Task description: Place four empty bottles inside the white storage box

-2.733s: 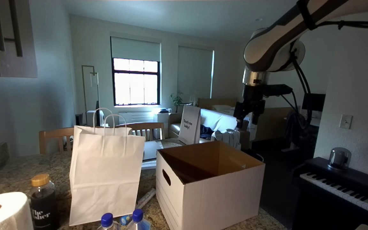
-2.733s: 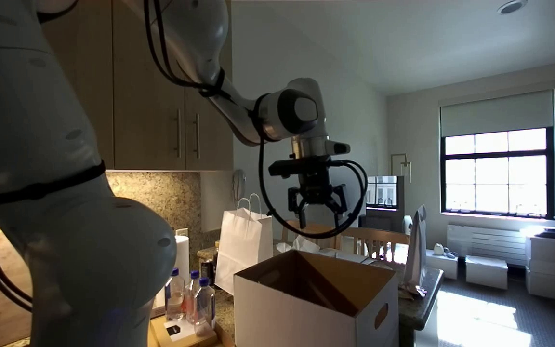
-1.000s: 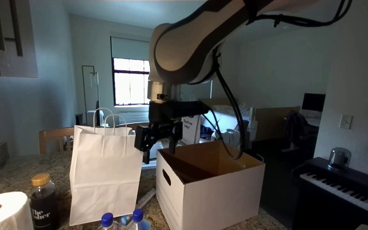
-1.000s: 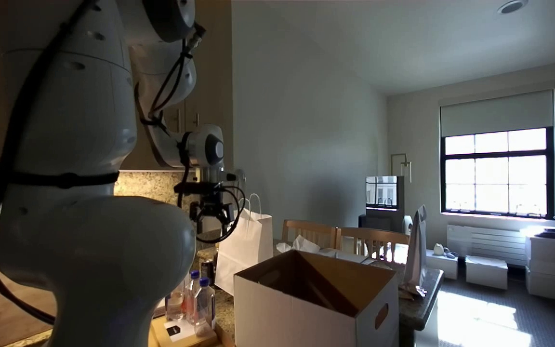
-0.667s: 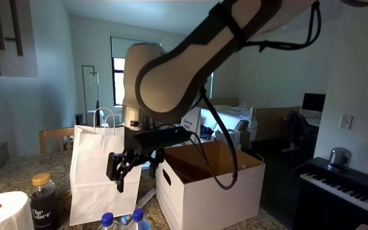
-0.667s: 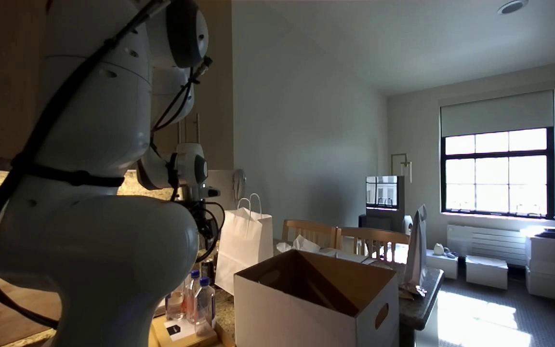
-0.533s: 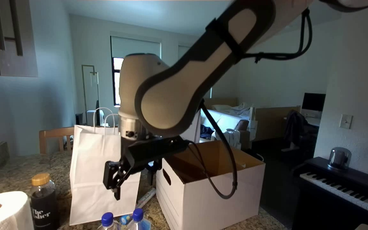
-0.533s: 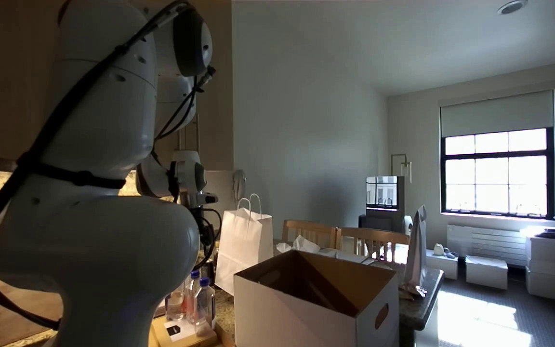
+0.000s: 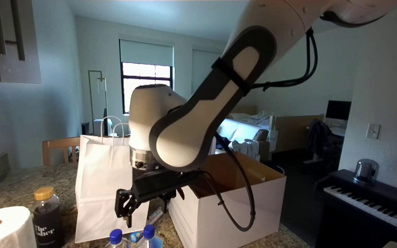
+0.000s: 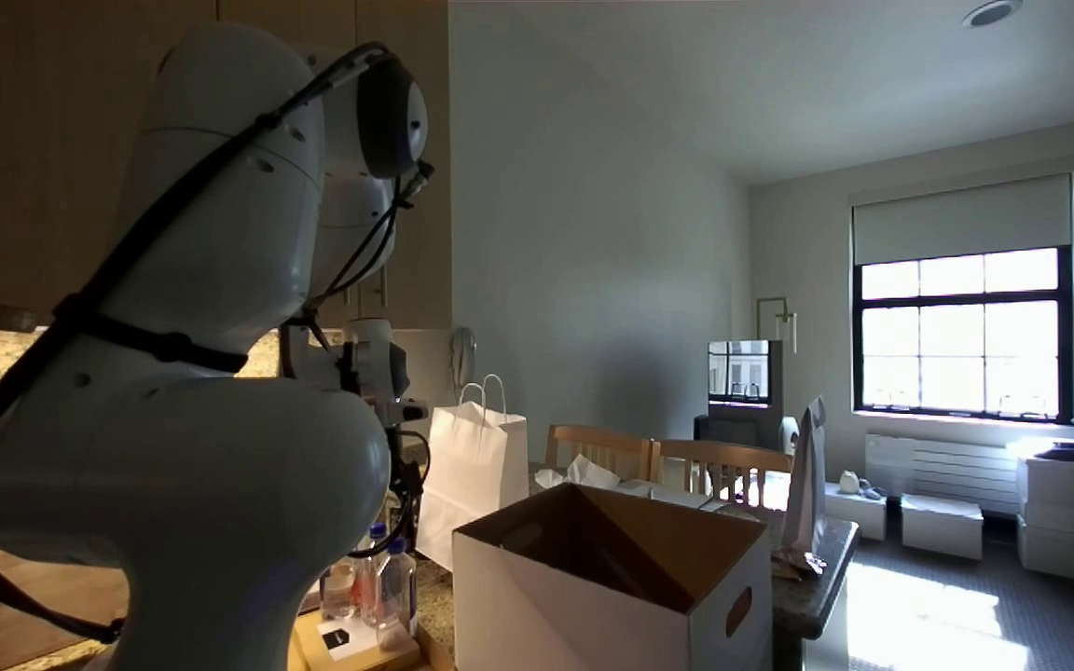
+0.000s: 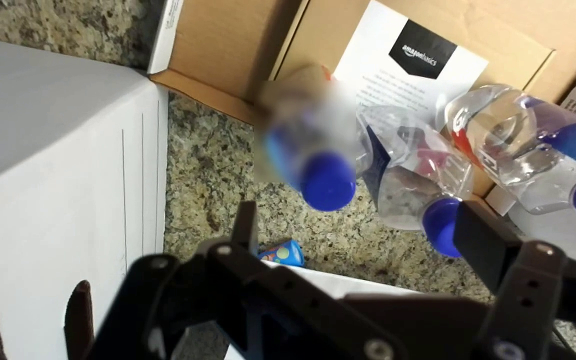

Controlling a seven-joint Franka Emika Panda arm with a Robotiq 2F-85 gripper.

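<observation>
My gripper [image 9: 147,214] hangs just above the bottles, between the paper bag and the box. In the wrist view its jaws [image 11: 363,230] stand wide apart with nothing between them. Three clear bottles with blue caps show there: a partly blurred left bottle [image 11: 328,181], a middle bottle [image 11: 413,165] and a right bottle [image 11: 528,150]. The right finger overlaps the middle cap. An exterior view shows them upright, the nearest bottle [image 10: 395,596] in front. The white storage box [image 9: 240,217] stands beside my gripper, its top uncovered and its floor hidden.
A white paper bag [image 9: 109,193] stands close behind the gripper. A dark jar [image 9: 47,220] and paper roll [image 9: 7,229] are to its left. Under the bottles lies a cardboard box [image 11: 338,25]. A small blue tube [image 11: 285,253] lies on the granite counter.
My arm has swung from above the far side of the box across to the bag and bottles, then come down lower. The jaws have stayed apart; the bottles and box have not moved.
</observation>
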